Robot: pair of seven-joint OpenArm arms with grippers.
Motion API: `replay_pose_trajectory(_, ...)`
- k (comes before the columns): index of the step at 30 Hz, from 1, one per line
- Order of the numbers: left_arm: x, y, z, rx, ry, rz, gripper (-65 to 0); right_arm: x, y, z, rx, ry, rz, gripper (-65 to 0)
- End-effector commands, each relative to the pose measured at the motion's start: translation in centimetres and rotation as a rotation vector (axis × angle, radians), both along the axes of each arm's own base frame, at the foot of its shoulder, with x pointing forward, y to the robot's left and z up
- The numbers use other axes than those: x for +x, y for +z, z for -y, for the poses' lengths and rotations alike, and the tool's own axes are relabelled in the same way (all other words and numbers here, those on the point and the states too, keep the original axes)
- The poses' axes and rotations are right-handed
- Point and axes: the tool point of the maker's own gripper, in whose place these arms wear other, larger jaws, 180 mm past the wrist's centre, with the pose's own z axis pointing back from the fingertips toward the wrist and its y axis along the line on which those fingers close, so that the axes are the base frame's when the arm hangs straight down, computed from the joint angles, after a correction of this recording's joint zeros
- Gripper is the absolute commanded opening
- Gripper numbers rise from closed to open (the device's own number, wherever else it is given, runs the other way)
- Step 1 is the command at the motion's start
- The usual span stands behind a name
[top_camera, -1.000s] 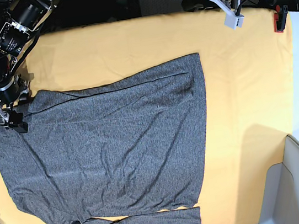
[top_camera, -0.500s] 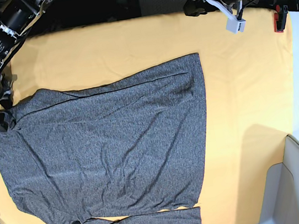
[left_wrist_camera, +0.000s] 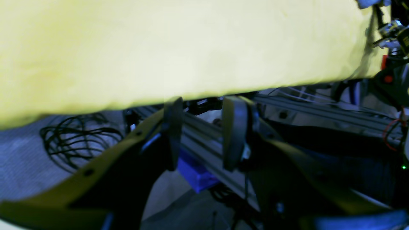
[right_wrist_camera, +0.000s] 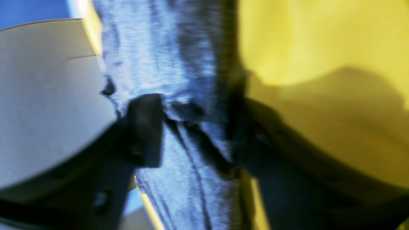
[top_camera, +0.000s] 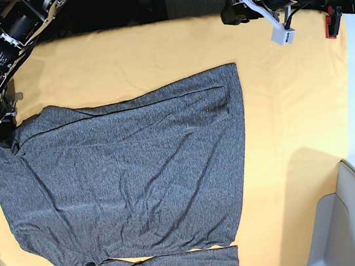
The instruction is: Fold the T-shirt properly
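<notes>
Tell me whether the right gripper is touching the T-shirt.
Touching. In the right wrist view, the right gripper has its fingers down on the grey T-shirt, with bunched fabric between them. The base view agrees, placing it at the shirt's corner.

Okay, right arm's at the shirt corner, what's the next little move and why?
Probably finish closing the right gripper on the T-shirt, then lift. The wrist view shows its fingers either side of a bunched grey fold at the shirt's edge over the yellow table cloth, though blur hides whether they pinch it yet. The left gripper hangs open, off the table.
</notes>
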Motion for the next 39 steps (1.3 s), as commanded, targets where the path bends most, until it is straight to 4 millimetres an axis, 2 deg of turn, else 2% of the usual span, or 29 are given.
replay_pose_trajectory(1, 0.6, 0.7, 0.1, -0.008, -0.008, 0.029, -44.6, 0.8, 1.0, 0.5, -0.028, 0.003, 0.011, -47.1)
replay_pose_trajectory(2, 0.9, 0.8, 0.1, -0.008, -0.008, 0.035, -44.6, 0.8, 1.0, 0.5, -0.034, 0.005, 0.004, -49.2)
replay_pose_trajectory(5, 1.6, 1.1, 0.1, -0.008, -0.009, 0.057, -44.5, 0.8, 1.0, 0.4, -0.03, 0.008, 0.006, -50.1)
replay_pose_trajectory(8, 3.2, 1.8, 0.0, -0.005, -0.009, 0.1, -44.3, 1.3, 0.9, -0.4, -0.035, 0.041, -0.001, -50.2)
replay_pose_trajectory(11, 5.0, 2.1, -1.1, 0.014, -0.005, 0.134, -44.2, 1.6, 1.0, -0.9, -0.038, 0.058, 0.0, -51.3)
replay_pose_trajectory(13, 6.4, 2.2, -1.4, 0.01, 0.004, 0.155, -43.6, 1.6, 0.8, -1.1, -0.032, 0.057, -0.002, -56.2)
replay_pose_trajectory(15, 7.7, 2.0, -1.9, 0.007, 0.012, 0.16, -41.6, 1.6, 0.6, -1.3, -0.028, 0.058, -0.003, -64.4)
replay_pose_trajectory(16, 8.4, 1.8, -2.2, 0.0, 0.021, 0.159, -40.7, 1.6, 0.6, -1.3, -0.028, 0.058, -0.005, -65.0)
replay_pose_trajectory(26, 13.5, -0.8, -1.8, -0.311, 0.125, 0.039, -39.7, 1.6, 0.5, -1.4, -0.027, 0.06, -0.008, -65.0)
replay_pose_trajectory(33, 15.0, -2.1, -1.8, -0.364, 0.163, -0.012, -39.7, 1.6, 0.5, -1.4, -0.027, 0.06, -0.008, -65.0)
replay_pose_trajectory(39, 15.5, -2.2, 0.3, -0.356, 0.102, -0.017, -39.7, 1.6, 0.5, -1.4, -0.027, 0.06, -0.008, -65.0)
